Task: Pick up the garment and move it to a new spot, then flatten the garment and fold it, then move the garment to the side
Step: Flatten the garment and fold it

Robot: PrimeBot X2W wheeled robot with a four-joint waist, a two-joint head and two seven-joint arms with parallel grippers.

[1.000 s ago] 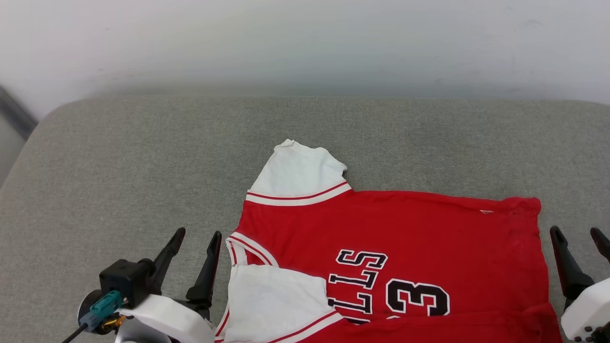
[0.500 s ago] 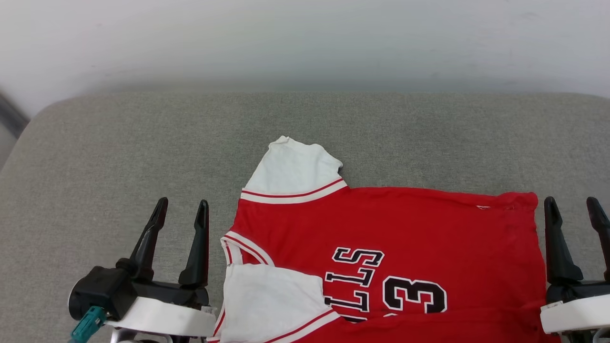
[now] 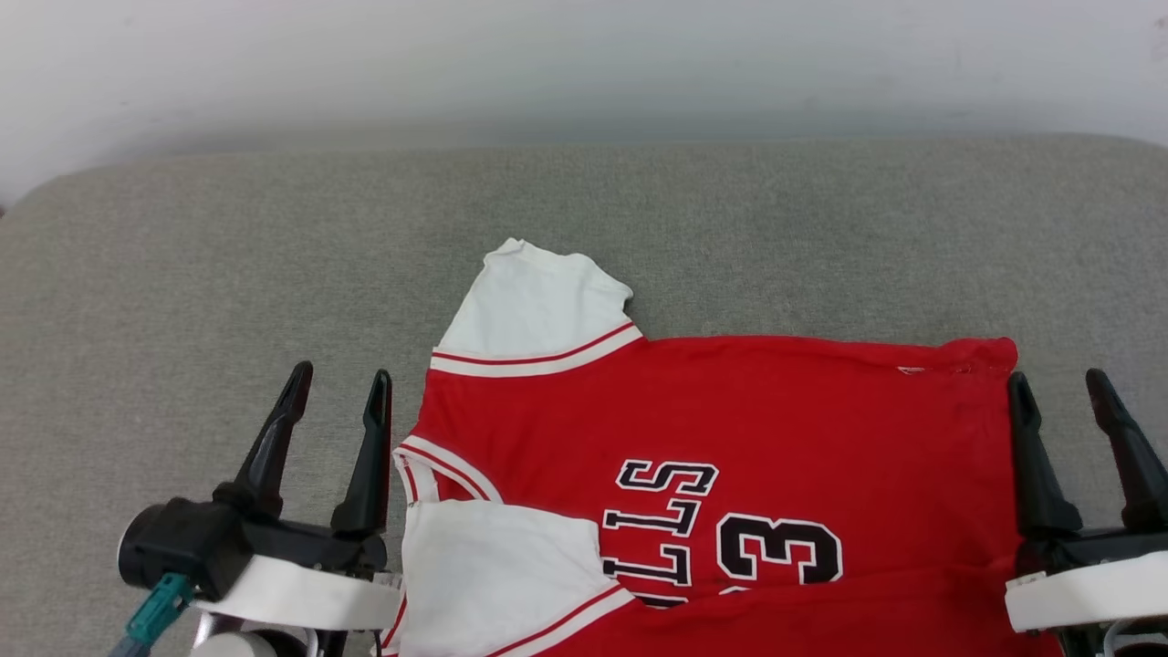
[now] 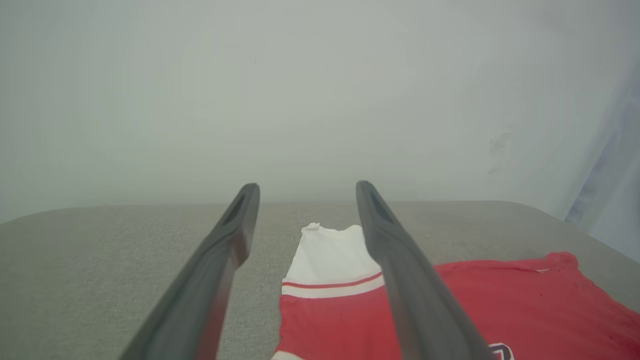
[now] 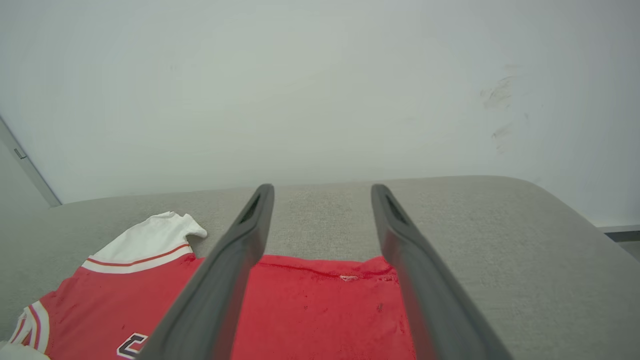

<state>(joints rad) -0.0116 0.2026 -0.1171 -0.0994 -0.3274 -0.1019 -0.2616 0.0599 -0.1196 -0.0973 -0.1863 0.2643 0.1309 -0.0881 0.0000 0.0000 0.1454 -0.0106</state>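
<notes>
Lying flat on the grey fabric-covered worktop (image 3: pixel 182 237), the red shirt (image 3: pixel 730 411) sat along the front edge. Its collar (image 3: pixel 438 461) pointed toward the left edge and its hem toward the right edge. One white sleeve (image 3: pixel 534 310) reached toward the back edge, and the other (image 3: pixel 493 566) was folded over the chest beside the black lettering (image 3: pixel 776 557). The left end effector (image 3: pixel 341 376) stood just beside the collar with its fingers spread, holding nothing. The right end effector (image 3: pixel 1057 379) was at the hem, likewise spread and empty.
</notes>
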